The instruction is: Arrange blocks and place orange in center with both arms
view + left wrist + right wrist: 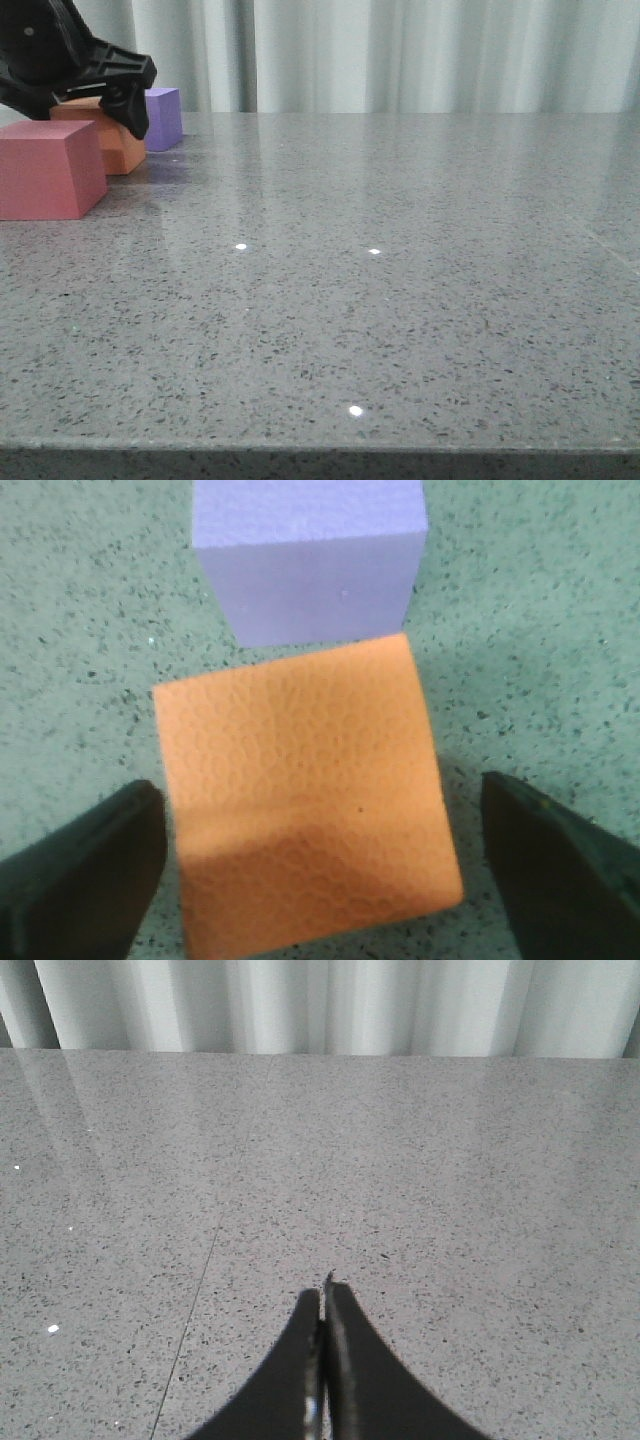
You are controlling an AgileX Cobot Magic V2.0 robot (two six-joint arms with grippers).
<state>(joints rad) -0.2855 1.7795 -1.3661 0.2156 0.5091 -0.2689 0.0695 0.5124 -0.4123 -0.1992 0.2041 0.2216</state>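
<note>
The left gripper [118, 92] is positioned at the far left of the table [400, 300], directly above the orange cube [112, 145]. In the left wrist view, its two fingers [80, 870] are spread wide, one on each side of the orange cube [305, 800], with a gap between each finger and the cube face. Nothing is gripped.

The orange cube rests on the table. The purple cube [163, 117] stands just behind it, with the two faces close or touching; contact cannot be confirmed. The red-pink cube [50, 168] stands nearer the camera, just beside the orange cube.

The right gripper [322, 1360] appears only in the right wrist view. Its fingers are pressed together, holding nothing, above bare table surface facing the curtain [320, 1005].
</note>
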